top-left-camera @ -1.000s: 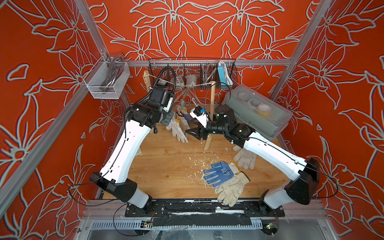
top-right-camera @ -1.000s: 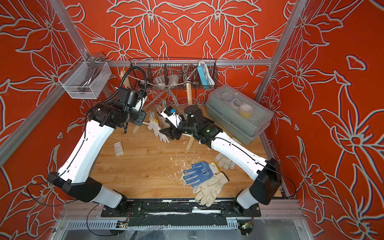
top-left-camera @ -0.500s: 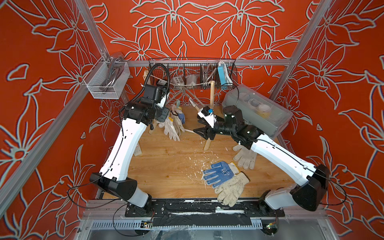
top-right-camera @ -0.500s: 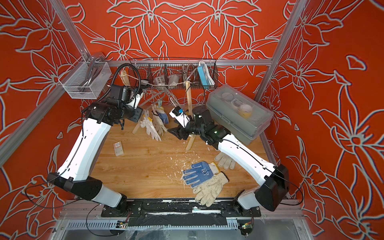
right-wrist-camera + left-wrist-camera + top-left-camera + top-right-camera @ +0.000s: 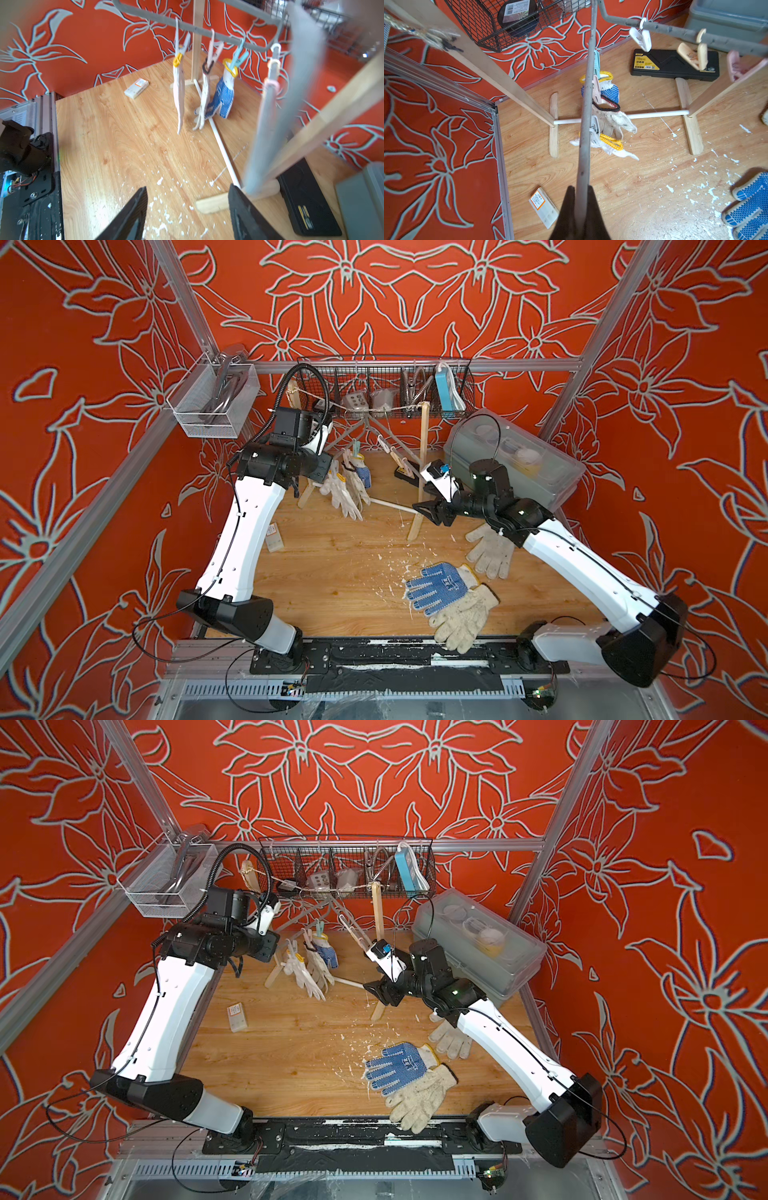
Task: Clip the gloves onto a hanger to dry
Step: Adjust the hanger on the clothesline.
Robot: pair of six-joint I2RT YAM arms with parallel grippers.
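Observation:
The grey hanger point(image 5: 586, 104) hangs from the wooden stand, and my left gripper point(image 5: 581, 190) is shut on the end of its arm. Three gloves are clipped to it: a white one with a yellow cuff point(image 5: 179, 91), an off-white one with a dark cuff point(image 5: 204, 93) and a blue-dotted one point(image 5: 224, 97). On the table lie a blue-dotted glove point(image 5: 436, 587), an off-white glove point(image 5: 461, 620) partly under it, and another off-white glove point(image 5: 490, 549). My right gripper point(image 5: 424, 510) hovers open and empty by the stand's right post.
The wooden stand point(image 5: 422, 472) spans the back of the table, with a black case point(image 5: 675, 62) behind it. A grey lidded box point(image 5: 519, 464) sits back right. A small white box point(image 5: 274, 536) lies at the left. A wire basket point(image 5: 386, 389) hangs on the back rail.
My left gripper has closed on the hanger's arm and shifted back and left, the clipped gloves swinging with it. My right gripper has drawn away to the right, still open.

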